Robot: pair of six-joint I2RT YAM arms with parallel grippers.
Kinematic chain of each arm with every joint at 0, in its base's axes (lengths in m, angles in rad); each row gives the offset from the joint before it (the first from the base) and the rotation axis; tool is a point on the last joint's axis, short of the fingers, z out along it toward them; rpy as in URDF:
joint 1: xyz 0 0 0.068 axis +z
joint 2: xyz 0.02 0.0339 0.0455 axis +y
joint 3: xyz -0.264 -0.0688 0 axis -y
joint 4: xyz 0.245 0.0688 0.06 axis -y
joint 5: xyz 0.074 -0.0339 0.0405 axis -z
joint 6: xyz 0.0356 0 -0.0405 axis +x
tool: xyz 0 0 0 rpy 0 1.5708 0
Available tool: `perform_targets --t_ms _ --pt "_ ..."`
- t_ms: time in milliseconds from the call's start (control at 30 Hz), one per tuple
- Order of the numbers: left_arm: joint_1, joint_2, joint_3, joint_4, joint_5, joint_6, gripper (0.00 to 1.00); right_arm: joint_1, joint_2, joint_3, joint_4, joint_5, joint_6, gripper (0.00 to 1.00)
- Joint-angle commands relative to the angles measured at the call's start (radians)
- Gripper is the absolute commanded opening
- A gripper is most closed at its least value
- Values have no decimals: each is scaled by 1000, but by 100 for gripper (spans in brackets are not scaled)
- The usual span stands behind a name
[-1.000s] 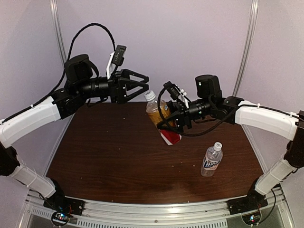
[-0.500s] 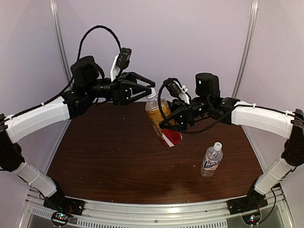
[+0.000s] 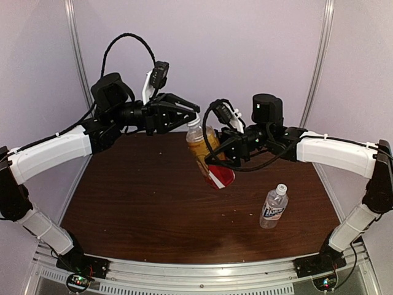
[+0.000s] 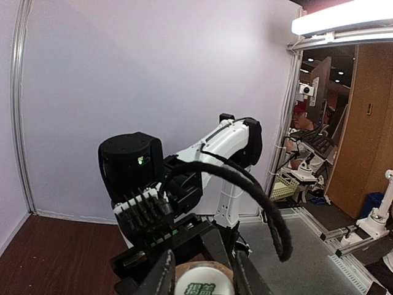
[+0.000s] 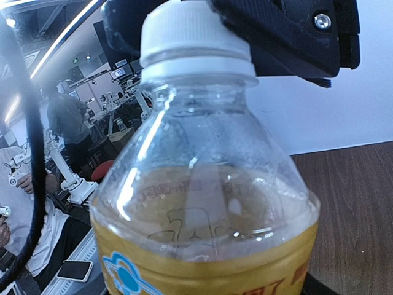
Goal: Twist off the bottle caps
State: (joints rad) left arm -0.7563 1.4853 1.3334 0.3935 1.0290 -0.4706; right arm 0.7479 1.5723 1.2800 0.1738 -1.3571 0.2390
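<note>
The amber-brown bottle (image 3: pixel 202 153) with a red label hangs tilted above the table, and my right gripper (image 3: pixel 218 155) is shut around its body. In the right wrist view this bottle (image 5: pixel 202 203) fills the frame and hides that gripper's fingers. Its white cap (image 3: pixel 194 121) points up and to the left. My left gripper (image 3: pixel 193 117) is shut on this cap, and the left wrist view shows the cap (image 4: pixel 202 284) between the two fingers (image 4: pixel 163 276). The clear bottle (image 3: pixel 274 206) stands upright on the table at the right with its white cap (image 3: pixel 281 188) on.
The brown table (image 3: pixel 141 196) is walled by light panels at the back and sides. Both arms reach in from left and right and meet above the table's far middle. A black cable (image 3: pixel 126 43) loops over the left arm.
My left gripper moved right onto the amber bottle's cap and its fingers closed on it. The right gripper kept holding the bottle.
</note>
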Motion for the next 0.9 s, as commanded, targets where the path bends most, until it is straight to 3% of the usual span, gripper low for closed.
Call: perform_targets --t_ms 0,100,233,500,633,767,867 --pt "2 5 -17 31 11 -11 28 -6 7 22 45 22 16 67" --pt "2 1 -14 7 -27 -7 20 -10 5 29 12 72 -5 65" --pt "-4 -4 19 -115 -193 6 0 -12 5 63 -130 225 -116 65" --pt "-99 -9 121 -432 -799 -102 0 -9 -16 21 -177 660 -195 65" --pt "-148 -4 118 -444 -950 -160 0 8 -25 -7 -131 820 -194 65" --pt "-156 -1 118 -440 -996 -165 0 14 -47 -49 -82 883 -176 65" --pt "-155 -3 111 -424 -981 -150 9 14 -50 -56 -84 874 -178 65"
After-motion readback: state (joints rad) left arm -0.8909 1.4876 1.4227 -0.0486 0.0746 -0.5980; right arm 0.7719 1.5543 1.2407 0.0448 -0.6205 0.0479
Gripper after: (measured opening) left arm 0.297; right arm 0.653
